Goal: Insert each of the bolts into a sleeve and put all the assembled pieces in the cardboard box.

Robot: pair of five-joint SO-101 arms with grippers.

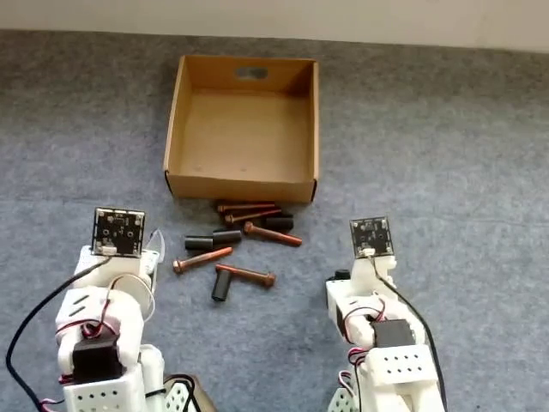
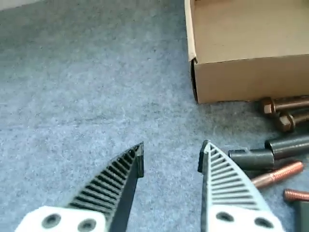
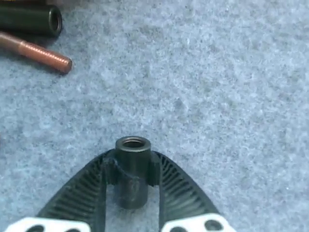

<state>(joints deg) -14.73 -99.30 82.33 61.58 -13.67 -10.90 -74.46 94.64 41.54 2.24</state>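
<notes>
Your right gripper (image 3: 131,166) sat nearest, its fingers narrowed on a black sleeve (image 3: 132,151), pinched close to their tips, with the sleeve's open bore pointing away from the wrist, low over the carpet (image 3: 231,96). Your left gripper (image 2: 172,153) hung at the near left with its fingers wide and nothing between them. The bolts (image 1: 249,232) and loose sleeves (image 1: 199,243) lay heaped to its right, between the two arms and just near of the box (image 1: 243,185), which stood at the far middle. The likely trouble was that shallow pinch: if you pushed a bolt in off-axis, the sleeve could twist or slide out of the fingers, or the bolt could jam at the bore's mouth. The heap was a second risk, since several bolts touched or crossed, and closing on one could roll its neighbours or catch two at once. Grey-blue short-pile carpet covered the whole work surface, and a pale strip (image 1: 343,15), perhaps a wall, ran along its far edge.
</notes>
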